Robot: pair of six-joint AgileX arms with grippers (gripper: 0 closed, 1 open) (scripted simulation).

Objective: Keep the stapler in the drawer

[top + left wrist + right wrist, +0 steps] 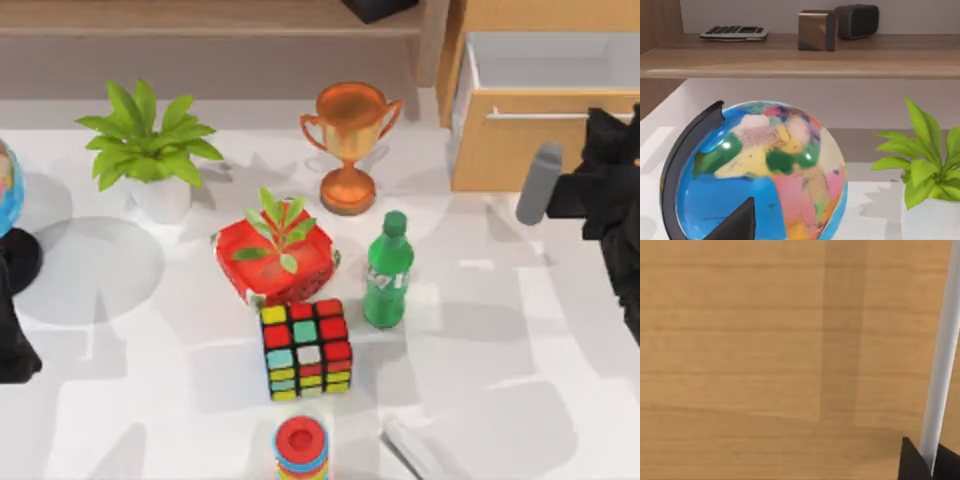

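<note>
on green bottle [388, 272], label unreadable.

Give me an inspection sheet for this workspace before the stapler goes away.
Surface: white table, crowded.
Job's things: stapler lying at the front edge; drawer open, white inside showing.
Clutter: potted plant, trophy, red pot, green bottle, Rubik's cube, ring stack, globe.
Tools: right tool at the drawer's handle; left tool parked at the table's left, by the globe.
Cables: nothing seen.
Surroundings: wooden shelf behind.
</note>
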